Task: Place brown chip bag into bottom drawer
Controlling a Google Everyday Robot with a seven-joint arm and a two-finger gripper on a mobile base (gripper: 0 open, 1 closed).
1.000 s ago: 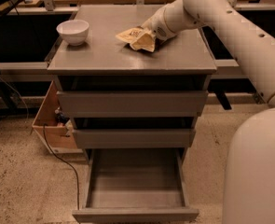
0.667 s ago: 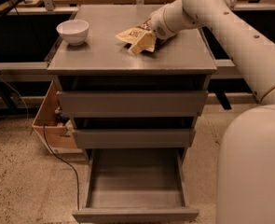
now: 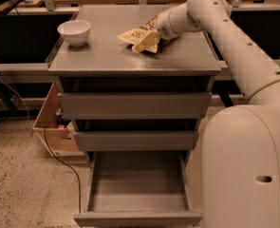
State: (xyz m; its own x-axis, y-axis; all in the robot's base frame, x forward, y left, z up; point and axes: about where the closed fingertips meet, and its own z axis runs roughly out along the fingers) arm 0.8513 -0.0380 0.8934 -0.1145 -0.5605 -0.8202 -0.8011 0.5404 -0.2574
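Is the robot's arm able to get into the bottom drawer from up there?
Probably yes. The bottom drawer is pulled out, tray open from above. The gripper sits at the brown chip bag on the cabinet top and must come down past its front.

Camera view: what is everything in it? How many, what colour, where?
Chip bag: one, brown with cream end, cabinet top, right of middle.
Bowl: one, white, cabinet top, back left.
Cabinet: one, grey, centre.
Upper drawers: two, grey, under the top.
Bottom drawer: one, grey, pulled open, lowest.
Cardboard box: one, brown, floor left of cabinet.
Cable: one, black, floor at left.
Arm: one, white, stretched from right to the bag.
Body: one, white, lower right.
Pincer: one, white, at the bag's right end.
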